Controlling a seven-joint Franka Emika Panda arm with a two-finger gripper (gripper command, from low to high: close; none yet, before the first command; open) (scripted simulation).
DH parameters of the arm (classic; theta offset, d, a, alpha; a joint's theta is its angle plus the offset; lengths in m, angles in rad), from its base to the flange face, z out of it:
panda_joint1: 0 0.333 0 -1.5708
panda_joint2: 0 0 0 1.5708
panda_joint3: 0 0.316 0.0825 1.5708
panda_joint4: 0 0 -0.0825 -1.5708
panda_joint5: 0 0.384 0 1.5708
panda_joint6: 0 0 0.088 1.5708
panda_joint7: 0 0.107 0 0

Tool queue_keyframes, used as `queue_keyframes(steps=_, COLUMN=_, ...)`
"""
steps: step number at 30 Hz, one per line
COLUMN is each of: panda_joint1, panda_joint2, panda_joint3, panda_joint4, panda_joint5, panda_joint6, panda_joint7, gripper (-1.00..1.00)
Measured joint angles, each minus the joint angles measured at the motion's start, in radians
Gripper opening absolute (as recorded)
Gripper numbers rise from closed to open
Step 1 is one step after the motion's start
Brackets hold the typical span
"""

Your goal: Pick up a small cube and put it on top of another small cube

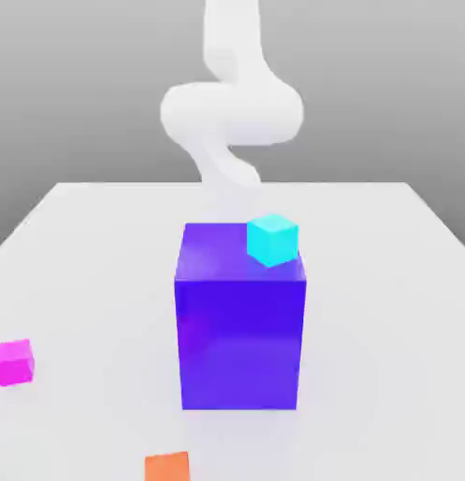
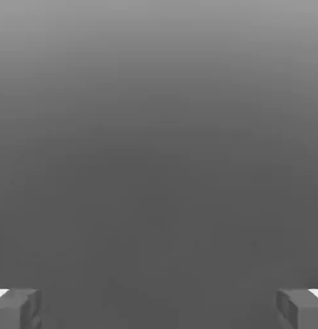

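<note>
The end effector (image 2: 159, 308) is seen released, its 2 fingers (image 2: 17, 308) spread wide with nothing between them. Away from it, a cyan cube (image 1: 272, 239) rests on a large blue block (image 1: 240, 319) on the counter (image 1: 85, 282); magenta cube (image 1: 13, 362) and orange cube (image 1: 167, 466) lie apart.

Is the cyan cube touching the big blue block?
Touching: in the exterior view the cyan cube sits on the blue block's top, no gap visible.
</note>
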Motion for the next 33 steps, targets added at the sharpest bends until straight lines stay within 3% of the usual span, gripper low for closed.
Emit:
queue_keyframes(steps=17, panda_joint1=-0.145, panda_joint2=0.625, panda_joint3=-0.304, panda_joint4=-0.133, panda_joint5=0.254, panda_joint6=0.240, panda_joint7=0.070, gripper=0.00)
queue_keyframes(steps=26, panda_joint1=-0.278, panda_joint2=0.921, panda_joint3=-0.414, panda_joint4=-0.210, panda_joint5=0.266, panda_joint6=0.386, panda_joint7=0.194, gripper=0.00)
queue_keyframes(steps=29, panda_joint1=-0.323, panda_joint2=1.010, panda_joint3=-0.382, panda_joint4=-0.201, panda_joint5=0.324, panda_joint6=0.444, panda_joint7=0.163, gripper=0.00)
queue_keyframes(steps=33, panda_joint1=-0.420, panda_joint2=1.126, panda_joint3=-0.265, panda_joint4=-0.170, panda_joint5=0.434, panda_joint6=0.527, panda_joint7=0.082, gripper=0.00)
